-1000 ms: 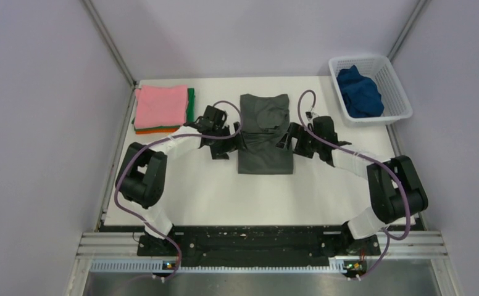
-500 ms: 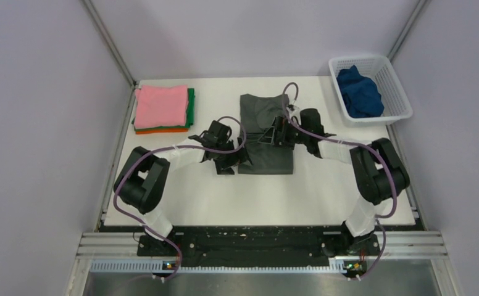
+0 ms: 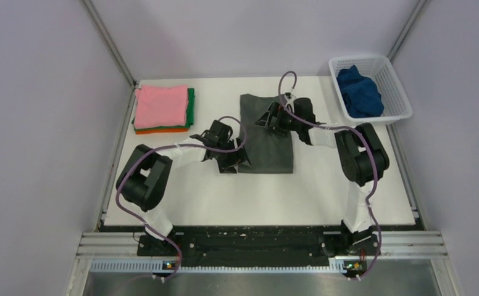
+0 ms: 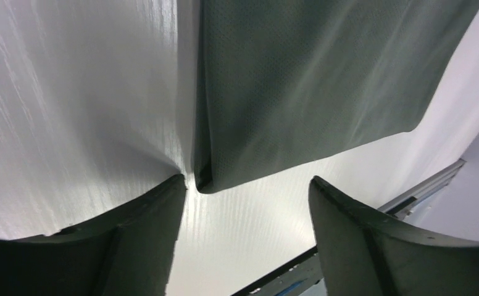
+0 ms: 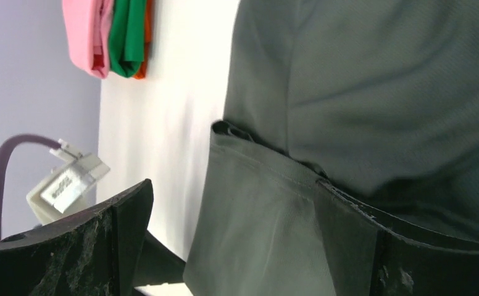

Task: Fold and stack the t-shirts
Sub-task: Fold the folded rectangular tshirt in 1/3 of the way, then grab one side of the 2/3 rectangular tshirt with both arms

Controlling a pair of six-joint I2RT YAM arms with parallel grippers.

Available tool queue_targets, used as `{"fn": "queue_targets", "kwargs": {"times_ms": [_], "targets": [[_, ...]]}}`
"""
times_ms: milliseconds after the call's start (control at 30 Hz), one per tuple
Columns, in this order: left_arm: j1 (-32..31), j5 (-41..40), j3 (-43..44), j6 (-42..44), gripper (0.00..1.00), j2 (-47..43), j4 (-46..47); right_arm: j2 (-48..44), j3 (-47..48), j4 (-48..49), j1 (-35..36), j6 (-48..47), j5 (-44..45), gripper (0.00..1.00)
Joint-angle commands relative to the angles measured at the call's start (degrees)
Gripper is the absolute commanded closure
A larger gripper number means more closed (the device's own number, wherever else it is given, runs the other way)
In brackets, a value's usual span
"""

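My left tool [image 3: 232, 161] and right tool [image 3: 265, 118], both spread, at the part-folded dark grey t-shirt [image 3: 268, 145]; pink, green and orange t-shirts [image 3: 161, 106] stacked, dark blue t-shirt [image 3: 359, 91] waiting in the basket [image 3: 399, 83].

A folded shirt [image 3: 266, 142] lies midway on the table [image 3: 224, 197]. A stack of shirts [image 3: 162, 108] sits at its far left corner; a basket [image 3: 399, 92] at far right holds another shirt [image 3: 357, 92].

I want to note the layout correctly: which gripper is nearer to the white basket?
Right. The right gripper is over the far part of the dark grey t-shirt, left of the basket. The left gripper is at the shirt's near left corner, farther away.
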Motion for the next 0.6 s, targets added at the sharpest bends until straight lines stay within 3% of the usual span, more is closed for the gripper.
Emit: {"fn": "queue_targets", "kwargs": {"times_ms": [0, 233, 400, 567], "targets": [[-0.2, -3.6, 0.3, 1.3, 0.29, 4.0, -1.4, -11.4, -4.1, -0.5, -0.7, -3.3, 3.3, 0.01], [-0.2, -5.5, 0.4, 0.8, 0.6, 6.0, -1.8, -27.2, -12.6, -5.3, -3.5, -7.5, 3.7, 0.01], [-0.2, -6.4, 0.5, 0.7, 0.99, 7.1, -2.6, -36.3, -21.4, -10.7, -4.6, -8.7, 6.6, 0.01], [-0.1, -5.9, 0.7, 1.0, 1.0, 8.4, -2.7, -42.7, -32.3, -9.6, -6.7, -5.5, 5.8, 0.01]]}}
